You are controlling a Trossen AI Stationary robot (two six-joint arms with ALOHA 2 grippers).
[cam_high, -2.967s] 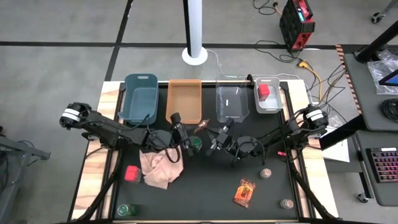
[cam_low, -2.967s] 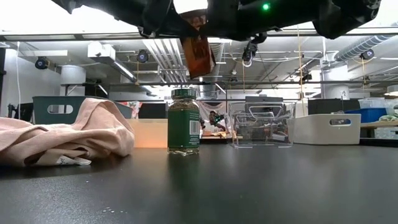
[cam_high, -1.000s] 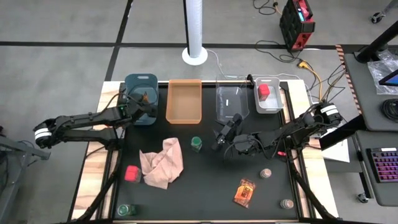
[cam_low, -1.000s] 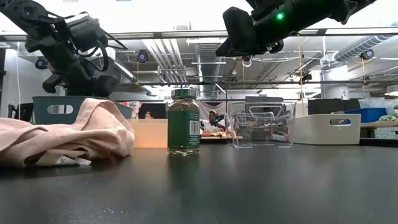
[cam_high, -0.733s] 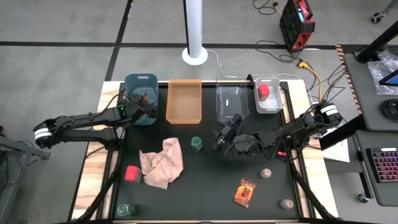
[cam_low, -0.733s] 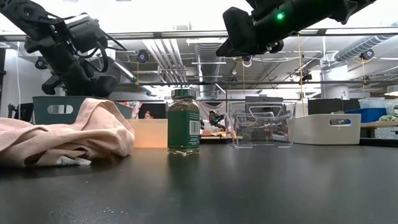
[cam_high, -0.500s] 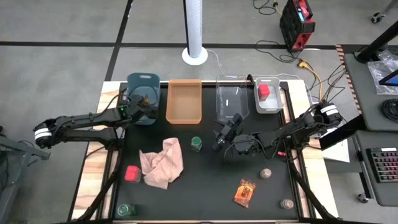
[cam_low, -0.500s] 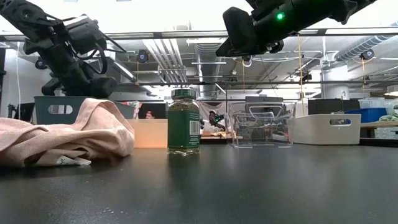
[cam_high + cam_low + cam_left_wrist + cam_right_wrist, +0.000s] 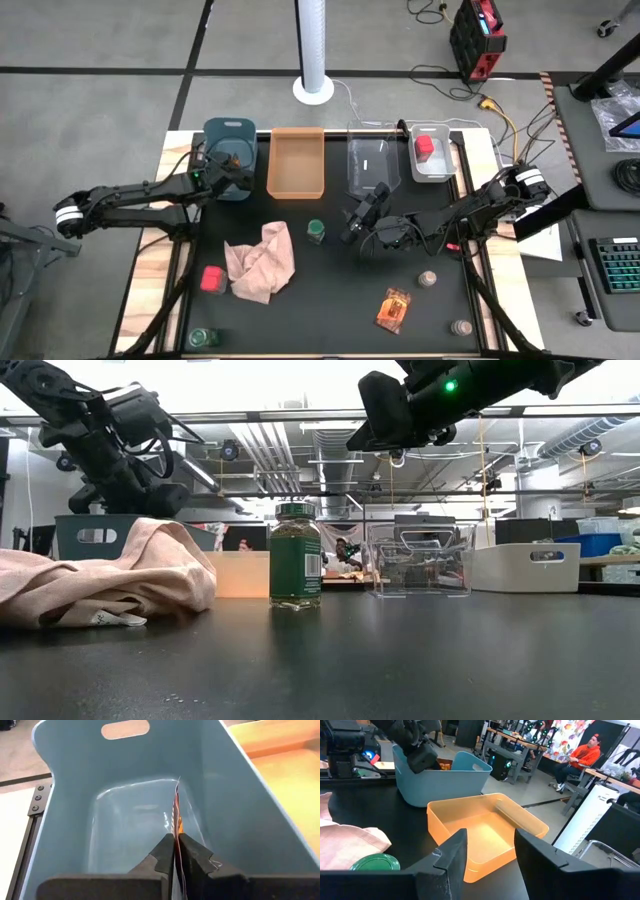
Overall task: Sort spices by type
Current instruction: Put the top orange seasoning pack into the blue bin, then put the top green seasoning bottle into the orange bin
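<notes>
My left gripper (image 9: 228, 162) hangs over the blue bin (image 9: 228, 133) at the table's far left, shut on an orange-brown foil packet (image 9: 176, 815); the left wrist view shows the packet edge-on. My right gripper (image 9: 350, 222) hovers open above the table's middle, right of a green-capped jar (image 9: 316, 232) that stands upright on the mat (image 9: 296, 555). The right wrist view shows its fingers (image 9: 490, 842) apart with nothing between them. My left gripper pinches the foil packet's flat faces (image 9: 175, 836) between its two fingers. The fingers slant down into the blue bin from the near side. The packet stands on edge and sticks out past the fingertips over the bin's floor; whether its far end touches the bin I cannot tell.
Along the far edge stand an orange bin (image 9: 296, 160), a clear bin (image 9: 373, 165) and a white bin (image 9: 432, 170) holding a red container (image 9: 425, 145). A pink cloth (image 9: 262, 262), a red box (image 9: 211, 278), another packet (image 9: 393, 308), two tan-lidded jars (image 9: 427, 278) and a second green-capped jar (image 9: 203, 337) lie nearer.
Three seconds ago my left gripper held the packet above the table's middle, by the green-capped jar. It has since carried it toward the far left, over the blue bin. In the last second nothing has visibly moved.
</notes>
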